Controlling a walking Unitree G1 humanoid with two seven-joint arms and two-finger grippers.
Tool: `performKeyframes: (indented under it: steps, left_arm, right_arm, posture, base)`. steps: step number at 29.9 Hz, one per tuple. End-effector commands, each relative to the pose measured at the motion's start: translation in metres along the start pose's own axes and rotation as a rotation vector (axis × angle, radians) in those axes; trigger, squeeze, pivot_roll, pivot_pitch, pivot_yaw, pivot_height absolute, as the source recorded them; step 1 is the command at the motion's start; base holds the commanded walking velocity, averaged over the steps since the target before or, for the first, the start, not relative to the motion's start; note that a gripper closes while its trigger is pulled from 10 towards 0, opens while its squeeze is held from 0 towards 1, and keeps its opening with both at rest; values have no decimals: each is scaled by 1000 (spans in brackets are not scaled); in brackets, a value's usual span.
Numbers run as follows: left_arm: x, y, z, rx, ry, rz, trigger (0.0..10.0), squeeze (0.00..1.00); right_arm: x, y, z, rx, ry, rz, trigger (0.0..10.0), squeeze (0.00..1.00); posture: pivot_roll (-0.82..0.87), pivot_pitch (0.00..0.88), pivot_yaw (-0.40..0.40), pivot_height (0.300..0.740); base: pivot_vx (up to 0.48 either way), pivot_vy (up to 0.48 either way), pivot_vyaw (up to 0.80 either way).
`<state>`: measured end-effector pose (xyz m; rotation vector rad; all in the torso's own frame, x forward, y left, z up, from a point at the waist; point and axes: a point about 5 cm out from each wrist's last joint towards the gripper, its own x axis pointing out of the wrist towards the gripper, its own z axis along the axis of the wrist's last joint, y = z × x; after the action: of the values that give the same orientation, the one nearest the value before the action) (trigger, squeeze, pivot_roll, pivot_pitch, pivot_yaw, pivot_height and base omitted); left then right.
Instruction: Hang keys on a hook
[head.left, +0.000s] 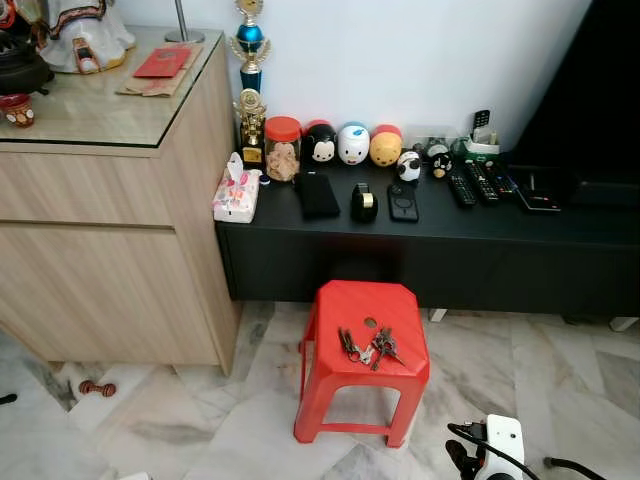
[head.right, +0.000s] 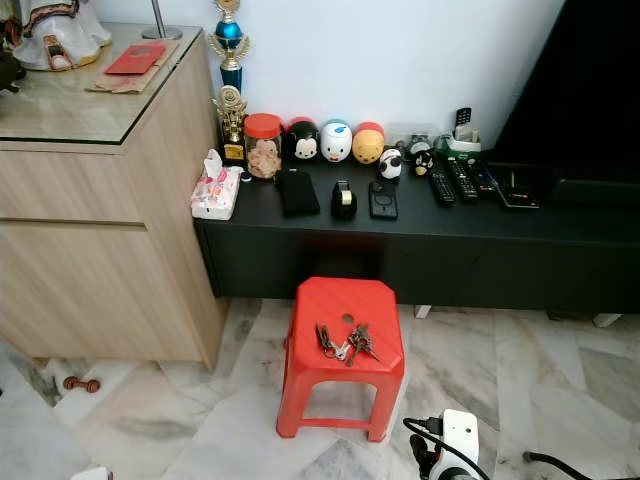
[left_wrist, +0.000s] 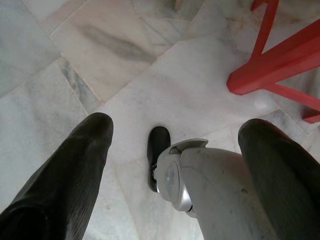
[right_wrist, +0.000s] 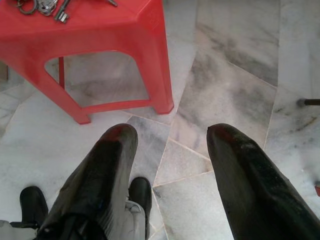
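A bunch of keys (head.left: 368, 347) lies on top of a red plastic stool (head.left: 345, 390) that stands on the marble floor before a low black cabinet. The keys (right_wrist: 42, 6) and the stool (right_wrist: 105, 35) also appear in the right wrist view. My right gripper (right_wrist: 170, 165) hangs open low beside the stool, pointing down at the floor with nothing between its fingers. My left gripper (left_wrist: 175, 150) is open too, hanging over the floor by my own leg, with the stool's legs (left_wrist: 280, 65) nearby. I see no hook in these views.
The low black cabinet (head.left: 560, 250) carries jars, round toy figures, remotes, a tape dispenser and a tissue pack (head.left: 236, 192). A wooden sideboard (head.left: 110, 250) with a glass top stands on the left. A small dumbbell-shaped object (head.left: 97, 388) lies on the floor beside it.
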<state>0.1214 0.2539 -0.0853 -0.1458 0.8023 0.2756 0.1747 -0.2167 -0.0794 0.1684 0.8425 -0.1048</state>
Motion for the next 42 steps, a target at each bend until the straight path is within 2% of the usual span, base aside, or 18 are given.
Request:
performKeyframes:
  steps: [1,11,20,26,28,32,36,37,41,42]
  left_arm:
    - [-2,2,-6,-12,23,9,10000,0]
    - [-9,2,-20,-13,60,26,10000,0]
    - [-6,-5,-14,-20,18,10,10000,0]
    - [6,-19,12,-27,-80,6,10000,0]
    - [8,-20,18,-32,-104,3,10000,0]
    - [11,-10,40,-38,-209,4,10000,0]
    - [10,-1,61,-30,-317,-11,10000,0]
    - [10,-1,61,-30,-317,-11,10000,0]
    - [6,-2,86,14,-476,-55,10000,0]
    - [3,-4,96,21,-542,-62,10000,0]
  right_arm:
    - [0,-2,2,10,-17,-8,10000,0]
    - [0,-3,2,-5,-1,-15,10000,0]
    - [0,-3,3,-14,1,-15,10000,0]
    - [1,-4,5,-21,-7,-17,10000,0]
    - [0,-4,6,-23,-13,-19,10000,0]
    - [0,-5,11,-17,-89,-43,10000,0]
    - [-3,-5,16,54,-190,-64,10000,0]
    - [-3,-5,16,54,-190,-64,10000,0]
    - [-5,-4,23,55,-274,-59,10000,0]
    - [-5,-4,24,57,-291,-57,10000,0]
  posture:
    - [-46,24,-102,740]
    - [-48,38,-104,740]
    - [-50,52,-107,686]
    - [-48,60,-110,638]
    - [-47,61,-111,638]
    - [-45,63,-110,638]
    - [-52,65,-107,638]
    - [-52,65,-107,638]
    - [-66,67,-105,638]
    - [-69,67,-105,638]
  base:
    - [0,0,0]
    - [0,0,0]
    - [0,0,0]
    - [0,0,0]
    - [0,0,0]
    - [0,0,0]
    - [0,0,0]
    - [0,0,0]
    - [0,0,0]
    - [0,0,0]
